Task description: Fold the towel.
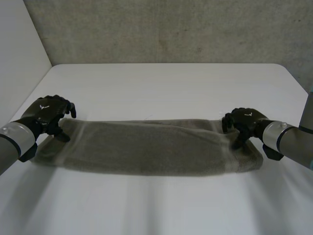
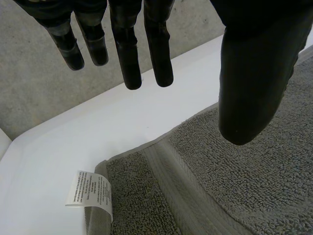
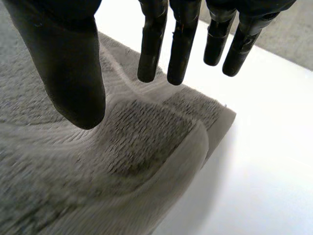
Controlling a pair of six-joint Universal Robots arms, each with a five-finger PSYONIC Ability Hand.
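Seeing the grey towel [image 1: 146, 147] folded into a long strip on the surface [image 1: 161, 88], I have the left hand [image 1: 49, 115] and right hand [image 1: 247, 122] open and empty at its ends, with the crosswise folds, I judge, not yet done.

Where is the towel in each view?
Head view: the towel lies as a long strip across the table, left hand at one end, right hand at the other.
Left wrist view: under the thumb, its label at the corner.
Right wrist view: under the thumb, a corner near the fingertips.
Shared: the white table.
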